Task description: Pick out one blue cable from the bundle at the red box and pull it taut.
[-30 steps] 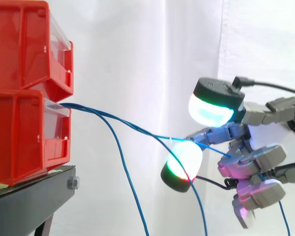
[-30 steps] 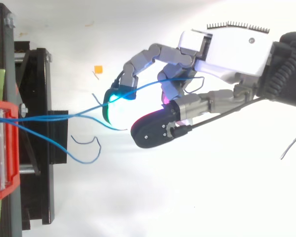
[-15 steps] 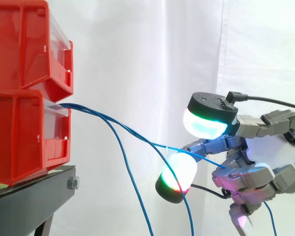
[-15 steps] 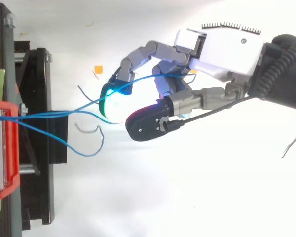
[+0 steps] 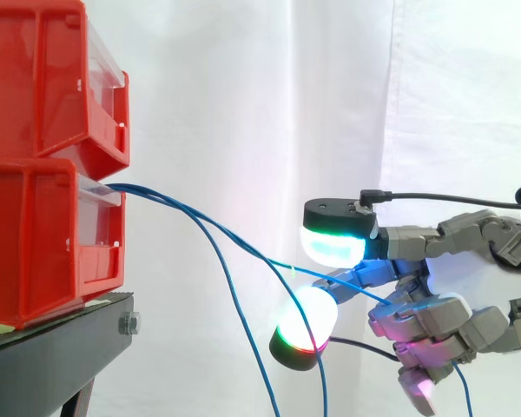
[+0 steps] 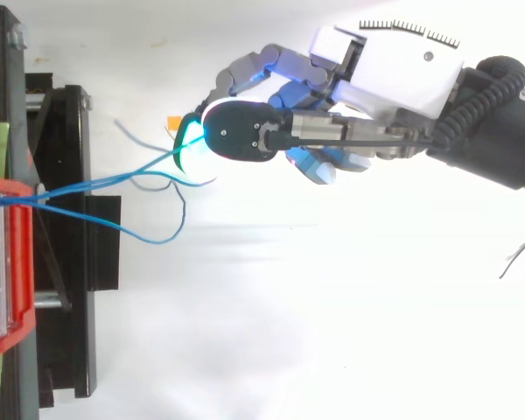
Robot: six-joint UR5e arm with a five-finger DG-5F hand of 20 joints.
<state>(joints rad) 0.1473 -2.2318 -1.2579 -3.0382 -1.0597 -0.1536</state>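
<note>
Red bins (image 5: pixel 43 234) stacked on a black stand (image 5: pixel 61 347), with a bundle of blue cables (image 5: pixel 148 193) trailing from the lower bin toward the hand (image 5: pixel 434 317).
The hand's fingers curl round one blue cable (image 5: pixel 243 241), probably to separate it from the slack strands. It sags a little, so I judge it not yet taut. The curled grey fingers cover the actual contact. The cables' roots lie unseen inside the bin, and the loose strands run off the side view's lower edge.

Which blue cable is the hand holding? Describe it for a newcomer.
Start at the lower red plastic bin, where a bundle of thin blue cables emerges. The held blue cable runs nearly straight across into the curled fingers of the hand; its neighbours hang down loose.
</note>
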